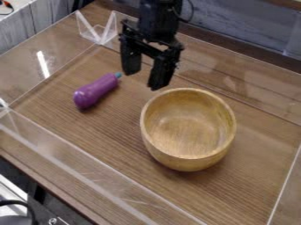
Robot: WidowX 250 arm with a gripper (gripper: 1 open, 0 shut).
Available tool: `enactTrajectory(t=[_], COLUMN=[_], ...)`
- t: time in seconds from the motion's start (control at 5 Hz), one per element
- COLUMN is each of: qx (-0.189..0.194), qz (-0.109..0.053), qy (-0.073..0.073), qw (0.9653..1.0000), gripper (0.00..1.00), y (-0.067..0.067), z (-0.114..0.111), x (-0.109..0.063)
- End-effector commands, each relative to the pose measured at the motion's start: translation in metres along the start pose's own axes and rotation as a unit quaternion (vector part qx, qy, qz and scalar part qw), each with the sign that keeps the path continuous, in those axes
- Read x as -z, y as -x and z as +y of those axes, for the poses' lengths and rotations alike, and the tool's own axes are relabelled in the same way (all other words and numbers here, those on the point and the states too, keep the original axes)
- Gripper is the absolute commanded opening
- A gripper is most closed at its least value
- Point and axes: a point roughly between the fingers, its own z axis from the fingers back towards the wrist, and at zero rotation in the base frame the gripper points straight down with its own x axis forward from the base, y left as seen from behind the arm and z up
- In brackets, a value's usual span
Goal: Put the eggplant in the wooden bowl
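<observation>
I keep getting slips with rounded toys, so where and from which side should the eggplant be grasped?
Probably the thick purple body of the eggplant, taken from straight above. It lies flat on the wooden table, stem tip pointing up-right, so the open end effector should straddle it across its width, avoiding the narrow tapering stem.
</observation>
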Motion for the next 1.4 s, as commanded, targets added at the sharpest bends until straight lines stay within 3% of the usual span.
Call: enactTrajectory(t=[0.0, 0.6, 1.2], qx=[0.02, 0.069, 0.075], qz=[-0.026, -0.021, -0.014], qy=[-0.014, -0.026, -0.028], qw=[0.9994, 0.997, 0.9967], gripper=[1.0, 1.0, 1.0], y=[0.004, 0.018, 0.023], z=[0.013, 0.042, 0.06], x=[-0.014, -0.004, 0.01])
